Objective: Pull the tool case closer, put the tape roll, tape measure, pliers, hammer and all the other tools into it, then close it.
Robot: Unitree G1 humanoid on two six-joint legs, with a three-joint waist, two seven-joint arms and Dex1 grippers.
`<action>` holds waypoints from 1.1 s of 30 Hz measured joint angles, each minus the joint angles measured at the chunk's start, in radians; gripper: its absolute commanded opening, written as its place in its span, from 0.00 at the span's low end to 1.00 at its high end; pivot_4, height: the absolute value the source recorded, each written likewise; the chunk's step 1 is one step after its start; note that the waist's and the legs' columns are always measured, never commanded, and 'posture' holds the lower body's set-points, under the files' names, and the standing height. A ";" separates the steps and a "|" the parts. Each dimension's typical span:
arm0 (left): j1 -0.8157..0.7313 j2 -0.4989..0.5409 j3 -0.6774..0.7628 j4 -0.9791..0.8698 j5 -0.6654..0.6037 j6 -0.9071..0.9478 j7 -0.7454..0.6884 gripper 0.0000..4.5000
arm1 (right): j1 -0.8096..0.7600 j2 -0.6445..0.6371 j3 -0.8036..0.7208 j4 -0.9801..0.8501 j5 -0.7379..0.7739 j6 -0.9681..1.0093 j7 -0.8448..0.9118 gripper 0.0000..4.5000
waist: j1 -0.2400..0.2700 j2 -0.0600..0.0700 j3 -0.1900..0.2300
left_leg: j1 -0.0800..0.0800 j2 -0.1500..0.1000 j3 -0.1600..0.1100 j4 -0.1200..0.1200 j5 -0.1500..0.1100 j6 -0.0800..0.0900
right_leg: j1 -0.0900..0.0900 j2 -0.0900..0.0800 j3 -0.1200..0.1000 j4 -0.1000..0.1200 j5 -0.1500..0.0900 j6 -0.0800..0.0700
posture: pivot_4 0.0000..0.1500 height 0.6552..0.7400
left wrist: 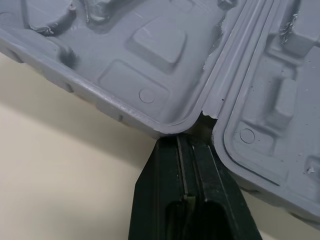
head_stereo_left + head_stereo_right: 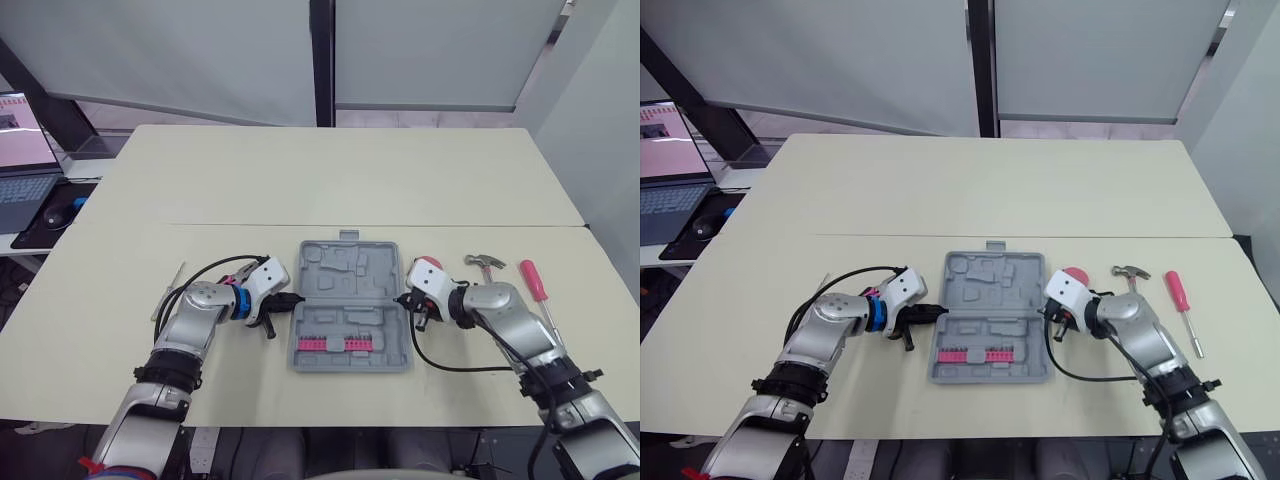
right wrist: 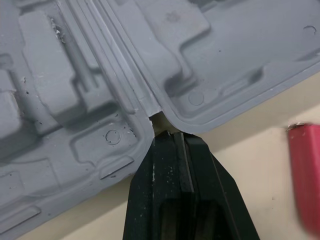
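While two claws (image 2: 297, 299) (image 2: 402, 300) flank, one case (image 2: 352, 272) gapes.

Cream table (image 2: 330, 170), open tool case (image 2: 345, 275), hammer (image 2: 485, 263), screwdriver (image 2: 532, 280)

This looks like a lab or office test space rather than a home. A wide, pale table (image 2: 330, 180) is made of two tops joined along a straight seam. Beyond its far edge stand plain white partition panels (image 2: 180, 50) split by a dark post (image 2: 321, 60). Off the left edge, a lower side desk holds an open laptop (image 2: 22, 170) and a mouse (image 2: 55, 215) on a black mat.
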 measured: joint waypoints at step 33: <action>0.363 0.172 -0.078 -0.560 -0.123 0.290 0.028 0.00 | 0.304 -0.189 0.032 -0.406 0.098 0.155 0.018 0.00 | 0.001 -0.001 0.000 | 0.000 0.001 0.000 -0.001 0.000 0.001 | 0.002 0.000 0.000 -0.007 0.000 0.000 | 1.00 1.00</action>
